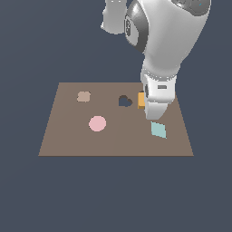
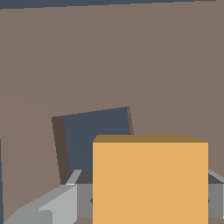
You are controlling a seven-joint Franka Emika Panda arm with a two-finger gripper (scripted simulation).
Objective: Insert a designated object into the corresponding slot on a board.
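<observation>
My gripper [image 2: 148, 202] is shut on the orange square tile [image 2: 150, 179], with a grey finger [image 2: 57, 204] pressed against each side of it. In the exterior view the tile [image 1: 141, 100] shows only as a sliver beside the white hand, with the gripper [image 1: 147, 104] low over the right half of the brown board [image 1: 68, 140]. In the wrist view the dark square slot [image 2: 94, 140] lies in the board just beyond the tile, rotated slightly against the tile's edges and partly covered by it. In the exterior view the arm hides the slot.
A dark heart-shaped hole [image 1: 124, 101] lies just to the exterior view's left of the tile. On the board rest a tan piece [image 1: 84, 96], a pink disc [image 1: 97, 123] and a teal diamond tile [image 1: 158, 130], the diamond just in front of the hand.
</observation>
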